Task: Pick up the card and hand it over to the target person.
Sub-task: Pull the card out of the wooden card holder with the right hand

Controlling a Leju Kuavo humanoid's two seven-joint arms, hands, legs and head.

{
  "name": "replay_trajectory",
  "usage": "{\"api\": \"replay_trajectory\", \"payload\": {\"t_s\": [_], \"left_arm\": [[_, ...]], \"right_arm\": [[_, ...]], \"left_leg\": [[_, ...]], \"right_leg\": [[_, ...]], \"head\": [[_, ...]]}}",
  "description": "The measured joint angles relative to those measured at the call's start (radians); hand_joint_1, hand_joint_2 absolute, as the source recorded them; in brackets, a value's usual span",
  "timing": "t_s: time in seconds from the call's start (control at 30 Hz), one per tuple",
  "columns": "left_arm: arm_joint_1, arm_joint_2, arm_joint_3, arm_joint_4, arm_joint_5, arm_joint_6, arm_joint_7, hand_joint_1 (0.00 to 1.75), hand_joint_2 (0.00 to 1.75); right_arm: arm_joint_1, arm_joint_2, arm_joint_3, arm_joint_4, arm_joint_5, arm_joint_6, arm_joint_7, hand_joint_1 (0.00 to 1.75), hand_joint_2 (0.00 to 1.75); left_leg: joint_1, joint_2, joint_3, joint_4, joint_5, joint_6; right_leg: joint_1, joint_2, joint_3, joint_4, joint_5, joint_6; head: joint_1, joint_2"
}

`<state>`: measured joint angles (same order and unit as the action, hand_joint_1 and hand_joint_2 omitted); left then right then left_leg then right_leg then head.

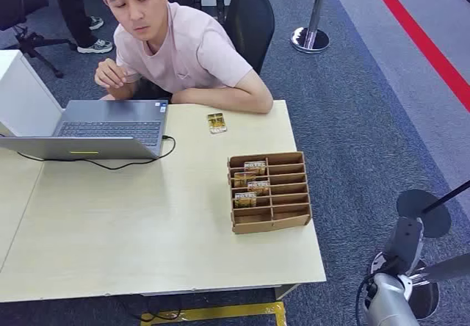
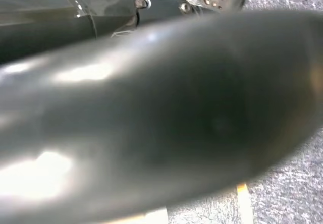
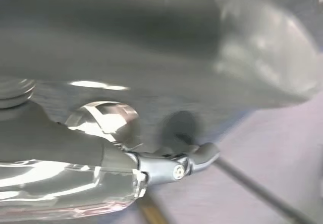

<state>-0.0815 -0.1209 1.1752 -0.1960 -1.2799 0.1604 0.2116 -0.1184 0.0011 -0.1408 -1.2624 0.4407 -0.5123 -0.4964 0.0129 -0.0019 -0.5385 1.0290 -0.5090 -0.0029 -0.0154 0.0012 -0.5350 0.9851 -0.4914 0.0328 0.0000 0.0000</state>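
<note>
A rectangular table (image 1: 139, 238) with a smooth, pale wood-tone top fills the centre and left of the head view, standing on blue-grey, short-pile carpet (image 1: 355, 120). Right of centre sits a brown cardboard tray (image 1: 269, 192), divided by thin partitions into two columns of narrow slots; several cards with gold-and-dark printed faces (image 1: 252, 183) stand in the left column. One further card (image 1: 217, 123) lies flat on the tabletop in the upper middle of the frame, just in front of the forearm of a seated person (image 1: 177, 47) in a pale pink shirt. An open grey laptop (image 1: 105, 128) occupies the left of the table, with a thin black cable (image 1: 133, 163) curling from its right side. A black chair (image 1: 250, 17) stands behind the person, a chrome stanchion base (image 1: 311, 40) rests at upper right, and a red floor stripe (image 1: 421, 40) crosses the upper right corner. At lower right, part of the silver right arm (image 1: 396, 282) shows; whether either hand is spread or closed cannot be told.
</note>
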Motion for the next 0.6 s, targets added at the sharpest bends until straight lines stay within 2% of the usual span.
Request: {"api": "replay_trajectory", "payload": {"t_s": [0.03,0.07,0.13,0.3,0.5,0.6], "left_arm": [[0.000,0.000,0.000,0.000,0.000,-0.001,-0.001,0.00,0.00],[0.000,0.000,0.000,0.000,-0.001,-0.001,-0.001,0.00,0.00],[0.001,0.000,0.000,-0.001,-0.002,-0.003,-0.003,0.00,0.00],[0.002,0.002,-0.004,-0.002,-0.007,-0.012,-0.007,0.00,0.00],[0.003,0.002,-0.003,-0.002,-0.008,-0.014,-0.010,0.00,0.00],[0.004,0.002,-0.003,-0.002,-0.010,-0.015,-0.011,0.00,0.00]], "right_arm": [[0.005,0.000,0.011,-0.016,0.007,0.006,0.006,0.00,0.58],[0.009,0.000,0.020,-0.030,0.013,0.012,0.014,0.00,0.87],[0.021,0.000,0.050,-0.071,0.042,0.026,0.036,0.00,1.75],[0.063,-0.005,0.151,-0.195,0.176,0.054,0.088,0.00,1.75],[0.076,-0.017,0.198,-0.243,0.225,0.075,0.110,0.00,1.75],[0.075,-0.030,0.246,-0.284,0.284,0.095,0.149,0.00,1.75]], "left_leg": [[0.000,0.000,0.000,0.000,0.000,0.000],[0.000,0.000,0.000,0.000,0.000,0.000],[0.000,-0.001,0.000,0.001,-0.001,0.000],[0.000,-0.001,0.000,0.001,-0.001,0.000],[0.000,0.000,0.000,0.000,0.000,0.000],[0.000,0.000,0.000,0.000,0.000,0.000]], "right_leg": [[0.000,0.000,0.000,0.000,0.000,0.000],[0.000,0.000,0.000,0.000,0.000,0.000],[0.000,-0.001,0.000,0.001,-0.001,0.001],[0.000,0.000,0.000,0.001,-0.001,0.001],[0.000,0.000,0.000,0.000,0.000,0.000],[0.000,0.000,0.000,0.000,0.000,0.000]], "head": [[0.000,0.000],[0.000,0.000],[0.000,0.000],[0.000,0.000],[0.000,0.000],[0.000,0.000]]}}
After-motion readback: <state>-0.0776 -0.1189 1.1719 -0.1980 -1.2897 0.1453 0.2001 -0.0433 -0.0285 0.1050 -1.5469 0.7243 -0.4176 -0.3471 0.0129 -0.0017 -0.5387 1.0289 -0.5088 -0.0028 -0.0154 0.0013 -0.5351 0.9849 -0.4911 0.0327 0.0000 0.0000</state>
